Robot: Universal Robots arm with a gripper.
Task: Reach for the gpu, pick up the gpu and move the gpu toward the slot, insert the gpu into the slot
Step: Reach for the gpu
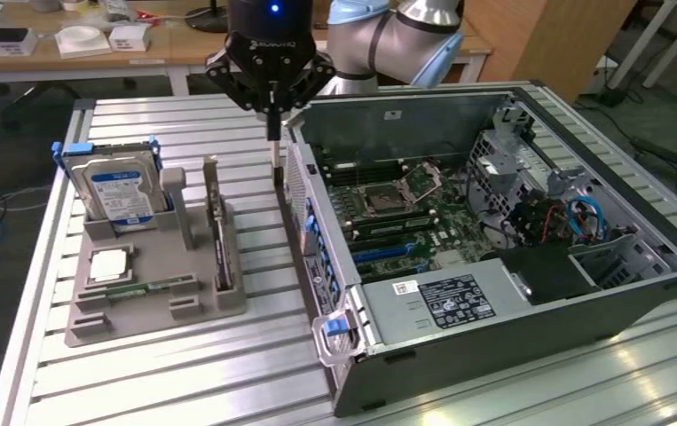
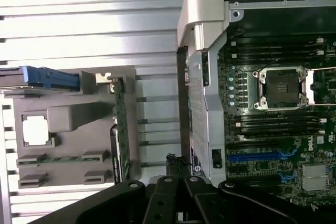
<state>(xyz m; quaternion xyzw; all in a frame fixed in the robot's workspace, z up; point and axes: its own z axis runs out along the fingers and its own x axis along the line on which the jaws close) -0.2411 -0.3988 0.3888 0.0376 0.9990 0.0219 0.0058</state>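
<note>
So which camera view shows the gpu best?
The exterior view: the gpu stands on edge in the grey holder, its side face and bracket visible. The wrist view sees the gpu from above, giving mostly its thin top edge.

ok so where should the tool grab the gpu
Take the gpu by its upper long edge, coming straight down from above and pinching its two flat faces. It stands on edge in the grey holder, so only that top part is free.
</note>
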